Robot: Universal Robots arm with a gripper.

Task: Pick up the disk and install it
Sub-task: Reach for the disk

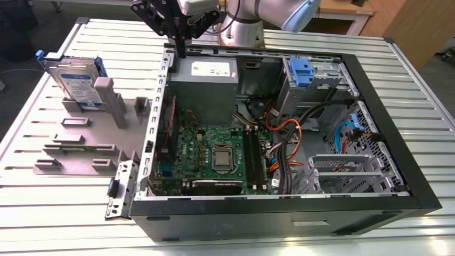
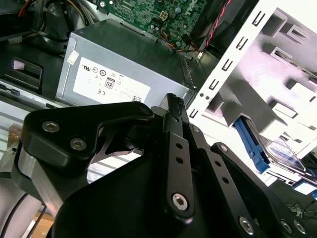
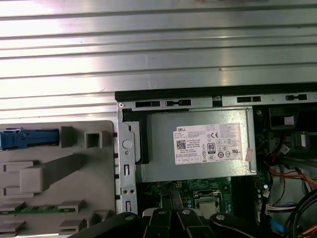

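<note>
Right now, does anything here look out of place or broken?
Nothing looks broken or spilled. The one oddity: the disk stands on edge in a grey rack beside the open computer case, not inside it. The gripper hangs above the case's rim.

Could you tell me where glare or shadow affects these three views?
First wrist view: strong glare bands bleach the ribbed silver metal table. Second wrist view: the slotted pale metal case frame is overexposed, tinted purple. Exterior view: even light; the flat silver disk with blue rails shows without glare.
</note>
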